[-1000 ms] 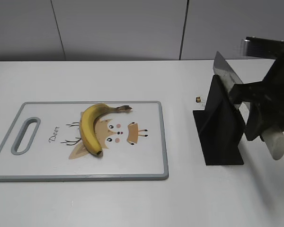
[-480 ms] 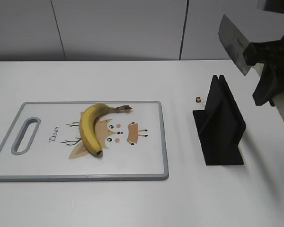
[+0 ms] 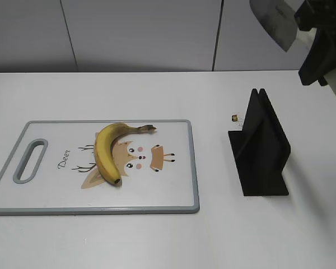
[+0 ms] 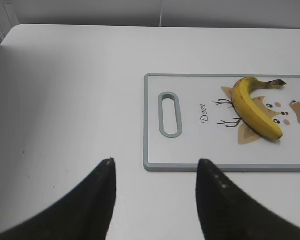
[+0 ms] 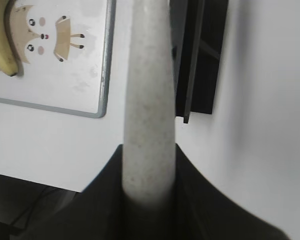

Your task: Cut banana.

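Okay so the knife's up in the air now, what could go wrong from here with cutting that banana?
The right hand grips only the knife by its tapered handle end, so the blade could twist or slip on contact. The banana lies loose and curved on the cutting board, and the left hand is open and off the board, so the fruit may roll. The carry path passes over the black knife stand, which could be clipped.

Soft, even light fills the scene, with only faint shadows on the white table [image 3: 129, 235]. The knife handle [image 5: 147, 115] looms blurred near the right wrist camera; the knife blade [image 3: 274, 22] at far right looks slightly smeared.
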